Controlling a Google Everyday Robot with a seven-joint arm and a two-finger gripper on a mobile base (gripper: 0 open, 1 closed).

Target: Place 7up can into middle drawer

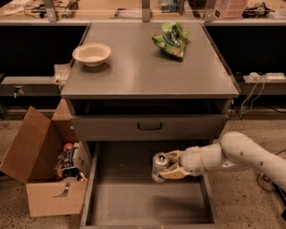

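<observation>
Reaching over the drawer's side wall, your pincer point(170, 167) is clamped around the 7up can point(159, 166), holding it roughly upright inside the open middle drawer point(134, 203), toward its back. You cannot tell whether the can touches the floor. Above it, the drawer front with the black handle point(150, 127) is closed. On the bench point(143, 76) sit a cream bowl point(92, 53) and a green snack bag point(171, 39), well apart.

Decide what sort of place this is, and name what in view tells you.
Probably a robotics lab or workshop: a grey metal drawer cabinet, a cluttered bench behind it, a power strip at the side. The gripper holds the 7up can over the open middle drawer.
</observation>
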